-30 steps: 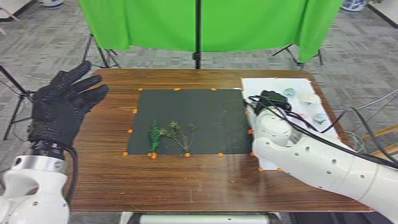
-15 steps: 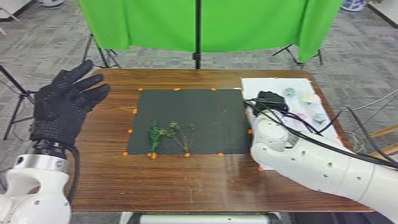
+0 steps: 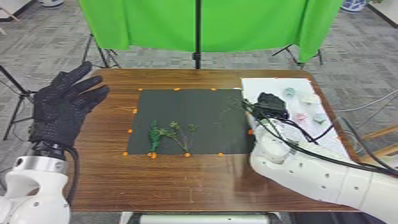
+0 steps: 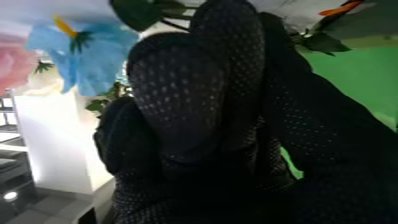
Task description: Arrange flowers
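My right hand (image 3: 272,106) is over the left edge of the white sheet, beside the dark mat, with a thin leafy sprig (image 3: 233,106) reaching from it over the mat. In the right wrist view, the curled fingers of my right hand (image 4: 178,95) hold that sprig, and its green leaves (image 4: 138,14) show by the fingertips. Green sprigs (image 3: 155,136) lie on the mat (image 3: 182,107). Pale blue (image 3: 289,92), cream (image 3: 309,99) and pink (image 3: 300,118) flowers rest on the sheet. My left hand (image 3: 64,107) is raised at the table's left side, fingers straight.
The brown wooden table (image 3: 178,182) carries the mat and the white sheet (image 3: 271,85), with orange markers along their edges. Dark cables (image 3: 315,150) run along my right arm. A green cloth (image 3: 151,25) hangs beyond the table.
My right hand has shifted slightly toward the robot, and its arm has swung lower. The sprig now shows over the mat's right part, and the pink flower is more exposed. My left hand stays nearly still.
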Motion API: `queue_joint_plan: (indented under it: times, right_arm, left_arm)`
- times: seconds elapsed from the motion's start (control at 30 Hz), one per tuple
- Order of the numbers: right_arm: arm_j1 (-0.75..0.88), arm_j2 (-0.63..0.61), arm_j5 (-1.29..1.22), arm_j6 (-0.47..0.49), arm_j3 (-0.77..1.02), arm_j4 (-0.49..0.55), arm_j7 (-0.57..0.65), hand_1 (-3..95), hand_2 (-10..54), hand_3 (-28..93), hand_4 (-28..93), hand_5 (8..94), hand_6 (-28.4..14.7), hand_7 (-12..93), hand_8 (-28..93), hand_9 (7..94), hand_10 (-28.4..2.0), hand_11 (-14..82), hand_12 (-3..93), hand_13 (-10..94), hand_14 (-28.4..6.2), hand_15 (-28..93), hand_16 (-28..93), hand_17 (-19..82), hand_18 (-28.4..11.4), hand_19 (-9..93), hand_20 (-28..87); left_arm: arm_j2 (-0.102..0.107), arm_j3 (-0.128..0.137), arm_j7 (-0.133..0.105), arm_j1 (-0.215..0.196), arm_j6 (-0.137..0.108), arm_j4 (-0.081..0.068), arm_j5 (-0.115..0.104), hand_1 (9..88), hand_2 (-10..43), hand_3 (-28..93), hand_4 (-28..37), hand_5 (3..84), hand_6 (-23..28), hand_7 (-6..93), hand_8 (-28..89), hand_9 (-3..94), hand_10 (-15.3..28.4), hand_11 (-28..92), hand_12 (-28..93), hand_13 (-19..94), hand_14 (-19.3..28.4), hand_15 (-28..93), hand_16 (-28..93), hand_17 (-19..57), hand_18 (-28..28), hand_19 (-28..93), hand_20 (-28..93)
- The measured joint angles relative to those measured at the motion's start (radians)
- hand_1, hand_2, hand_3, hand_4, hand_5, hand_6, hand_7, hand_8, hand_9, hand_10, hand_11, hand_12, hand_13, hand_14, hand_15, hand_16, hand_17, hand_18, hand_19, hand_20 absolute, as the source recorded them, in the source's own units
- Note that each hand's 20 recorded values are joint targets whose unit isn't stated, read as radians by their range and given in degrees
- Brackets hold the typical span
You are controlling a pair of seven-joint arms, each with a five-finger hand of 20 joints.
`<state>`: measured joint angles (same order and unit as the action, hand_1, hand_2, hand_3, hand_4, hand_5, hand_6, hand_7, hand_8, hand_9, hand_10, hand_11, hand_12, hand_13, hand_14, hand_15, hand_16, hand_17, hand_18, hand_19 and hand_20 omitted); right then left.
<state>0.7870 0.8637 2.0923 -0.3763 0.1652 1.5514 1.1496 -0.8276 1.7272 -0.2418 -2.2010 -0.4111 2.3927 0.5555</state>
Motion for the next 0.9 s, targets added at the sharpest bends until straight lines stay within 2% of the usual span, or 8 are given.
queue_joint_plan:
  times: [0.17, 0.37, 0.57, 0.67, 0.83, 0.9]
  right_arm:
    - [-0.011, -0.003, 0.037, -0.062, -0.027, 0.0, 0.004, 54.0, -9.5, 74, -28, 87.5, -2.4, 26, 12, 93.7, -8.7, 35.3, 21.1, 93, -3.5, 54, 22, 58, -15.9, 93, 34]
    - [-0.035, -0.006, 0.052, -0.084, -0.035, 0.009, 0.006, 54.0, -9.5, 74, -28, 87.7, -2.6, 26, 12, 93.7, -8.9, 35.8, 20.5, 93, -3.7, 54, 22, 58, -16.3, 93, 34]
    - [-0.07, -0.024, 0.059, -0.091, -0.055, 0.063, 0.006, 53.8, -9.5, 75, -27, 88.2, -3.0, 25, 13, 93.7, -8.9, 36.5, 20.2, 93, -4.0, 54, 22, 58, -17.3, 93, 37]
    - [-0.084, -0.039, 0.042, -0.045, -0.048, 0.126, 0.0, 54.0, -9.5, 75, -27, 88.4, -3.1, 25, 14, 93.7, -9.0, 36.7, 20.3, 93, -4.2, 55, 22, 58, -17.7, 93, 39]
    - [-0.087, -0.044, -0.037, 0.133, 0.011, 0.233, -0.03, 54.5, -9.5, 74, -26, 88.8, -3.7, 24, 15, 93.7, -9.4, 37.0, 20.3, 93, -4.7, 56, 22, 58, -18.0, 93, 40]
    - [-0.086, -0.039, -0.061, 0.177, 0.029, 0.258, -0.043, 54.9, -9.5, 74, -26, 88.8, -3.7, 24, 15, 93.7, -9.4, 37.1, 20.2, 93, -4.7, 56, 22, 58, -18.4, 93, 41]
  left_arm:
    - [-0.001, 0.0, -0.001, -0.003, -0.001, 0.0, 0.0, 21.6, 12.1, 76, -28.3, 35.7, 10.4, 13.5, -9, 30.2, 20.2, 29, 10, 24, 27.4, 56, -12, -7.5, 24.8, 65, 7]
    - [-0.001, 0.0, -0.004, -0.007, -0.002, 0.001, 0.0, 21.6, 12.1, 76, -28.3, 35.7, 10.4, 13.4, -9, 30.2, 20.3, 29, 10, 24, 27.4, 56, -12, -7.5, 24.8, 66, 7]
    - [0.002, 0.017, -0.024, -0.033, -0.01, 0.012, -0.003, 21.5, 12.1, 76, -28.3, 35.8, 10.5, 13.4, -9, 30.2, 20.3, 29, 10, 24, 27.5, 56, -12, -7.5, 24.8, 66, 7]
    - [0.009, 0.03, -0.034, -0.049, -0.017, 0.02, -0.004, 21.5, 12.1, 76, -28.3, 35.8, 10.5, 13.4, -9, 30.2, 20.2, 29, 10, 24, 27.5, 56, -12, -7.5, 24.8, 66, 7]
    - [0.026, 0.055, -0.048, -0.074, -0.03, 0.033, -0.006, 21.6, 12.1, 76, -28.3, 35.8, 10.4, 13.5, -9, 30.2, 20.2, 29, 10, 24, 27.5, 56, -12, -7.5, 24.8, 66, 7]
    - [0.032, 0.062, -0.05, -0.078, -0.034, 0.037, -0.006, 21.6, 12.1, 76, -28.3, 35.8, 10.4, 13.5, -9, 30.2, 20.2, 29, 10, 24, 27.5, 56, -12, -7.5, 24.8, 66, 7]
